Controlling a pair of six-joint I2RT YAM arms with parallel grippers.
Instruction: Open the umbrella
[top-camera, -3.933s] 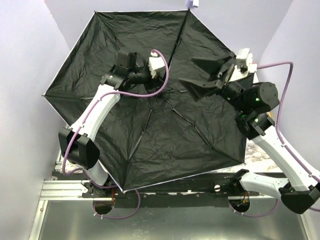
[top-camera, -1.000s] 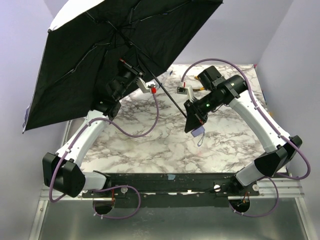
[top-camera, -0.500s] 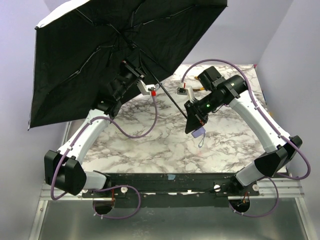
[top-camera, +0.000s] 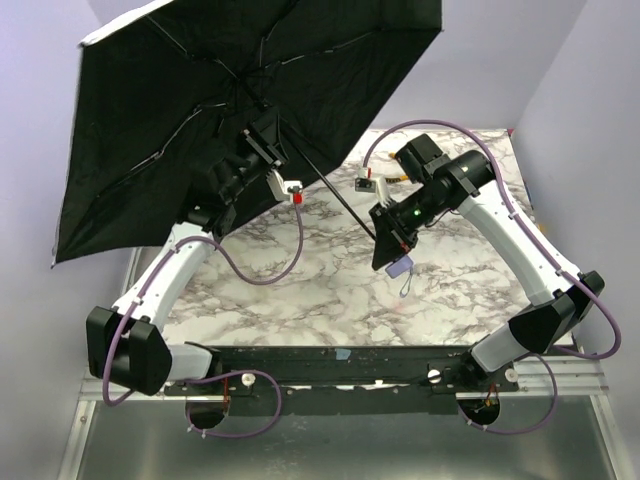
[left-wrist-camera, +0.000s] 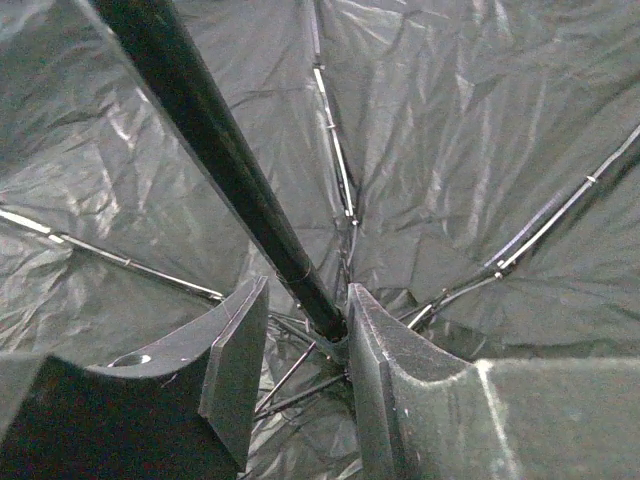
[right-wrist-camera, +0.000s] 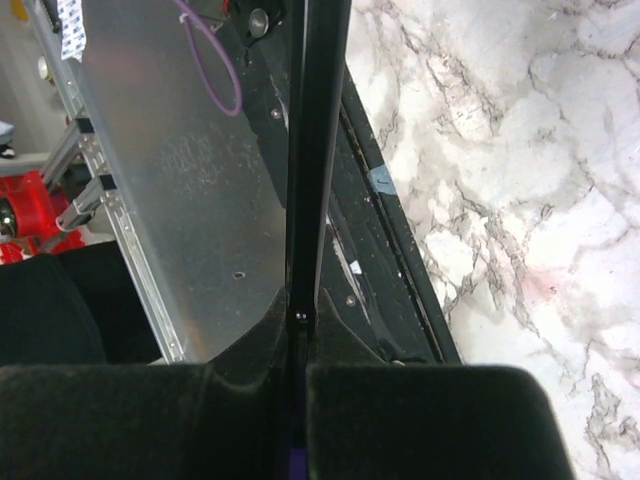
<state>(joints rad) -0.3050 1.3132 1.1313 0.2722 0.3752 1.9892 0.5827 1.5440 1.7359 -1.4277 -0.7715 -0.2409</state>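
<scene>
The umbrella (top-camera: 190, 110) is spread wide, its black lining facing the top camera, tilted up over the table's back left. Its thin black shaft (top-camera: 338, 203) slants down to the right. My right gripper (top-camera: 387, 238) is shut on the shaft's lower end, with the lavender handle knob (top-camera: 397, 266) just below it. In the right wrist view the shaft (right-wrist-camera: 315, 150) runs up out of the closed right gripper (right-wrist-camera: 300, 318). My left gripper (top-camera: 262, 138) sits under the canopy. In the left wrist view the left gripper (left-wrist-camera: 305, 293) is open, the shaft (left-wrist-camera: 215, 145) passing between its fingers near the rib hub.
A marble tabletop (top-camera: 450, 290) lies below the umbrella. Lavender walls (top-camera: 590, 120) close in both sides and the back. A metal frame and sheet (top-camera: 330, 440) run along the near edge behind the arm bases. Purple cables (top-camera: 300, 235) loop off both wrists.
My left gripper's jaws have spread apart off the shaft. The canopy has swung slightly, its lower left edge shifting. The right arm keeps its hold in place.
</scene>
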